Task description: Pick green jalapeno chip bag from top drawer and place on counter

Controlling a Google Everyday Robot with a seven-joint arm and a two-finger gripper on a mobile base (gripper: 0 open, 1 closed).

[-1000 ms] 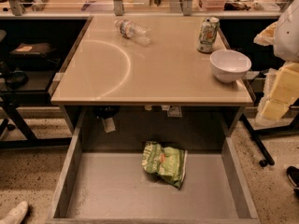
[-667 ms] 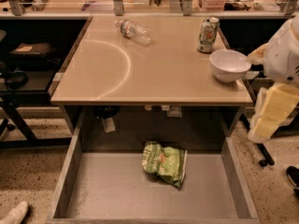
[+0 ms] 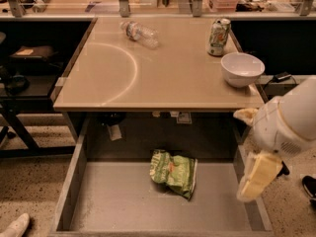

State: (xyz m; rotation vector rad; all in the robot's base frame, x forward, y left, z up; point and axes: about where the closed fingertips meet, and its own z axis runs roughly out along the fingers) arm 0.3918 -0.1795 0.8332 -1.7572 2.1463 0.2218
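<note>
Bag lies crumpled on drawer floor, approx centre, toward 12 o'clock. Drawer is open below table. Gripper at drawer's 3 o'clock, by right wall, apart from bag; jaws spread wide, holding nothing. On table: bowl at 3, can at 1, bottle at 12.

Speckled floor; dark side desk left; cluttered ledge behind.

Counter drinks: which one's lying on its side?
The clear bottle, back left; the can stands upright. Gripper hangs at the drawer's right edge.
</note>
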